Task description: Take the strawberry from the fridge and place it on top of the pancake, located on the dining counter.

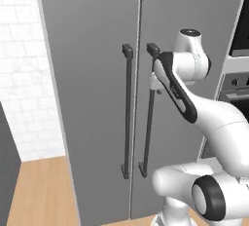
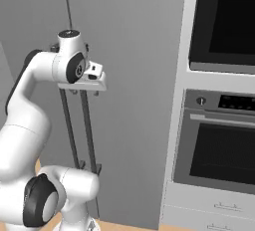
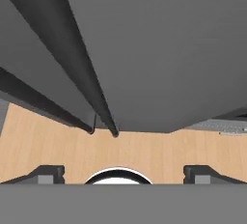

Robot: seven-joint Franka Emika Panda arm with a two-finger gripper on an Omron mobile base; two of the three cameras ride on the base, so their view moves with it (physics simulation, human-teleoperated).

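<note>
The tool (image 3: 123,174), spread wide and empty, faces the shut fridge (image 1: 97,74).

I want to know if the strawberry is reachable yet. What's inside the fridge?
That cannot be seen: both doors of the fridge are shut, so its inside is covered. Its two dark bar handles stand side by side, and the open gripper is close to them, holding nothing.

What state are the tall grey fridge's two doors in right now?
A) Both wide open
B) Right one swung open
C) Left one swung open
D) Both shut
D: the fridge shows two flat grey doors meeting flush at the centre seam, with both dark bar handles side by side and no shelves in sight; the open pincer sits close by the handles.
</note>
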